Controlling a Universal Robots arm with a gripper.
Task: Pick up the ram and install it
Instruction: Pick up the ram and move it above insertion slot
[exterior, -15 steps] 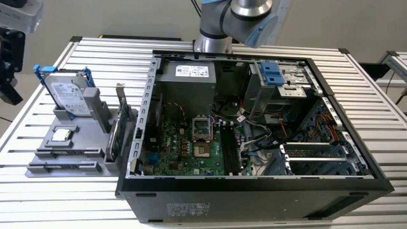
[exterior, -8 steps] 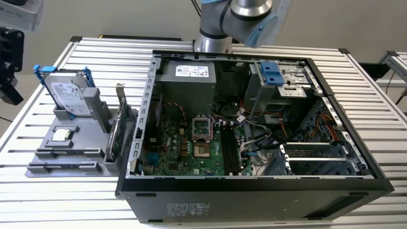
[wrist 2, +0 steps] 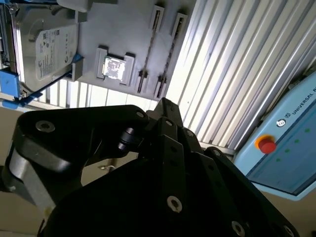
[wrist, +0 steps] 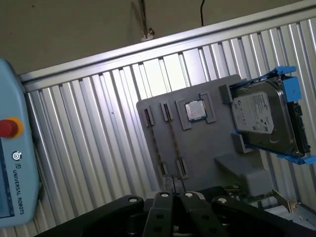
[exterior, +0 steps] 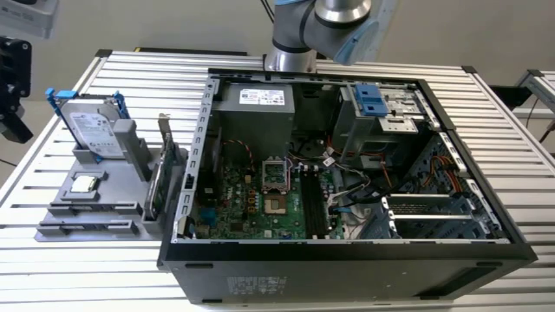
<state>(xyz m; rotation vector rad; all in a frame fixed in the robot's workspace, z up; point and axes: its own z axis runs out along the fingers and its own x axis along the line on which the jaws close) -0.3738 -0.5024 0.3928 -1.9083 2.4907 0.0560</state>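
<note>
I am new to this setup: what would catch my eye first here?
The large black open computer case lies on the ribbed aluminium table, its green motherboard exposed. At the exterior view's left, a silver hard drive with blue rails stands in a grey plastic holder.

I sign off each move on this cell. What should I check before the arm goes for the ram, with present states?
1. Computer case open, motherboard exposed: ok.
2. Black memory slots look empty: ok.
3. Ram found: cannot tell; two thin strips stand in the gray tray's narrow holders.
4. Gripper above the tray, apart from it: ok.
5. Loose cables close beside the slots on the exterior view's right: not ok.
</note>
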